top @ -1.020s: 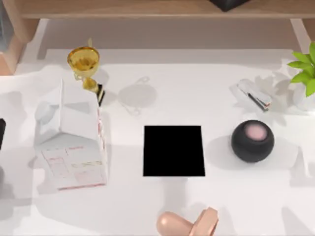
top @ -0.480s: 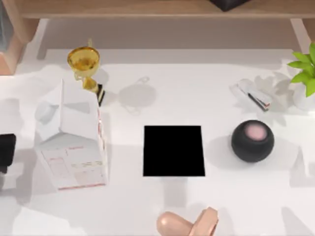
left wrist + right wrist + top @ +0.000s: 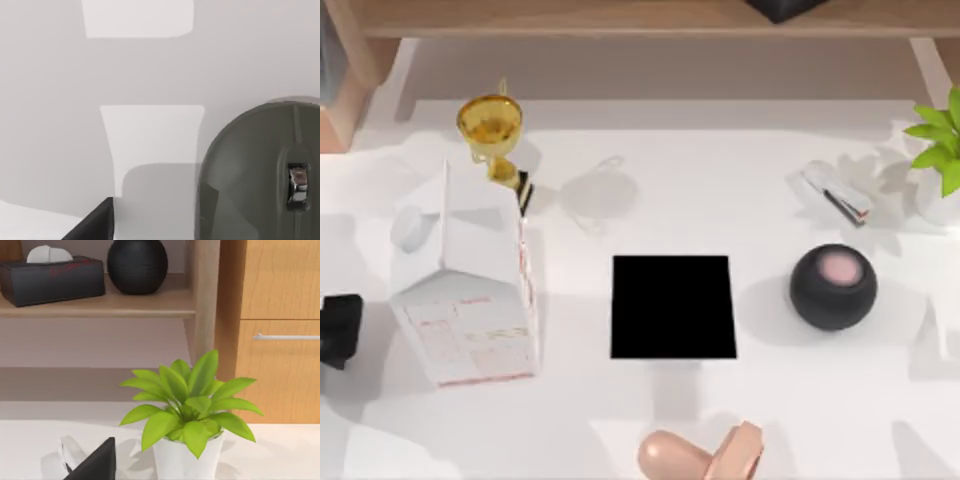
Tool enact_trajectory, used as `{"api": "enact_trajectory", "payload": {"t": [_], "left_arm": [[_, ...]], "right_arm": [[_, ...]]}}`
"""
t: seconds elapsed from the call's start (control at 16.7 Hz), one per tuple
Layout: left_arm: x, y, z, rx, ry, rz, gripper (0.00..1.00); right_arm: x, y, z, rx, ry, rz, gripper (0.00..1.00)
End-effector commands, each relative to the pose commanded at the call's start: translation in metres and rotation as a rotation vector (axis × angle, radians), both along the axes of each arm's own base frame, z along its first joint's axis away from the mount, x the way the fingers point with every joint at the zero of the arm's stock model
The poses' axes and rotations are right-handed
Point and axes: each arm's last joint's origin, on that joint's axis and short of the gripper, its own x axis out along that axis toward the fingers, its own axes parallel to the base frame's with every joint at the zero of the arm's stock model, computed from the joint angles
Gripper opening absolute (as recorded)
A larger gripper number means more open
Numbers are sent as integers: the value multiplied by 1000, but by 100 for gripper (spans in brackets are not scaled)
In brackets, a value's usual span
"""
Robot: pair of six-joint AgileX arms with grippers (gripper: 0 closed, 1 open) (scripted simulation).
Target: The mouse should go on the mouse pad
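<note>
Left gripper, jaw state untellable, hovered far left near the smooth grey-olive oval mouse, likely to carry it to the flat black rectangular mouse pad

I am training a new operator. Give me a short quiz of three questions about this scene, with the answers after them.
1. True or false: the mouse already lies on the mouse pad.
2. In the top view, what stands to the right of the mouse pad? A) a gold trophy B) the black ball with a pink top C) a white carton
3. Fill in: in the top view, the left gripper is at the ____ edge of the table.

Key: 1 false, it lies on the bare table; 2 B; 3 left.
</note>
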Motion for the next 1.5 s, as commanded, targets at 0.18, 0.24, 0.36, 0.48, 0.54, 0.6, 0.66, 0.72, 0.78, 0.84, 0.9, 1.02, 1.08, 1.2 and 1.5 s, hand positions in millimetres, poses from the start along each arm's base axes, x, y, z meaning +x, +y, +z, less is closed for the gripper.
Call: {"api": "enact_trajectory", "payload": {"t": [0.18,0.24,0.36,0.48,0.54,0.6,0.66,0.72,0.78,0.84,0.9,1.02,1.08,1.2,1.5], "left_arm": [[0,0,0,0,0,0,85],[0,0,0,0,0,0,77],[0,0,0,0,0,0,62],[0,0,0,0,0,0,47],[0,0,0,0,0,0,40],[0,0,0,0,0,0,32],[0,0,0,0,0,0,25],[0,0,0,0,0,0,17],[0,0,0,0,0,0,10],[0,0,0,0,0,0,2],[0,0,0,0,0,0,0],[0,0,0,0,0,0,0],[0,0,0,0,0,0,0],[0,0,0,0,0,0,0],[3,0,21,-1,-36,-2,0]], "right_arm": [[0,0,0,0,0,0,100],[0,0,0,0,0,0,100],[0,0,0,0,0,0,100],[0,0,0,0,0,0,100],[0,0,0,0,0,0,100],[0,0,0,0,0,0,100],[0,0,0,0,0,0,100],[0,0,0,0,0,0,100],[0,0,0,0,0,0,100],[0,0,0,0,0,0,100],[0,0,0,0,0,0,100],[0,0,0,0,0,0,100],[0,0,0,0,0,0,100],[0,0,0,0,0,0,100],[0,0,0,0,0,0,100]]}}
